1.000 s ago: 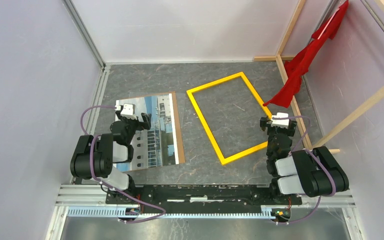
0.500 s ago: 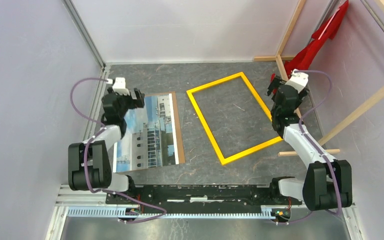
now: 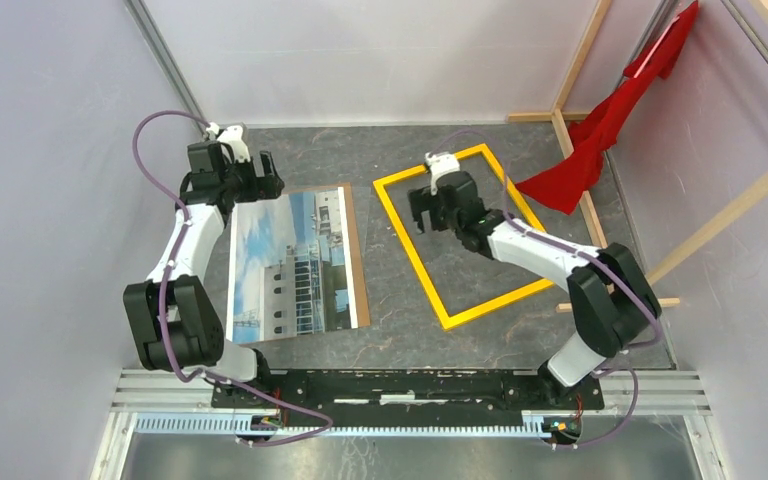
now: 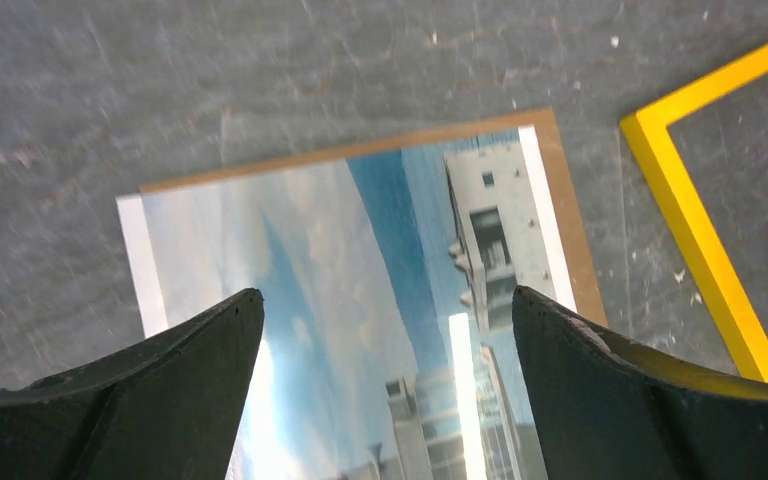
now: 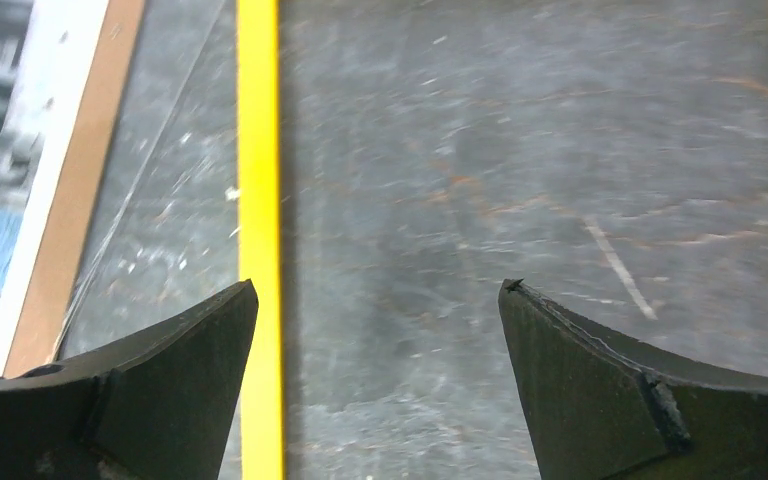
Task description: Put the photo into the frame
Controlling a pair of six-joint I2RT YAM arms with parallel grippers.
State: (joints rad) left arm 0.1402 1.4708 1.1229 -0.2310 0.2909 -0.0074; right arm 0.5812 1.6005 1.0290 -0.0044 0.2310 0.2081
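In the top view the photo [image 3: 295, 265] lies picture side up at the left centre of the grey counter [image 3: 380, 150]. It rests on a brown backing sheet [image 3: 358, 270], which shows along the photo's upper and right edges. The frame [image 3: 415, 260] lies flat, yellow side up, in the centre right. It is just beside the photo and does not touch it. The left hand [image 3: 250, 188] hovers over the upper edge of the photo, fingers wide apart, holding nothing. The right hand [image 3: 437, 215] hangs over the upper left part of the frame, above its open inside, also spread and empty. A red cloth [image 3: 600, 140] hangs on wooden beams [image 3: 580, 60] at the upper right.
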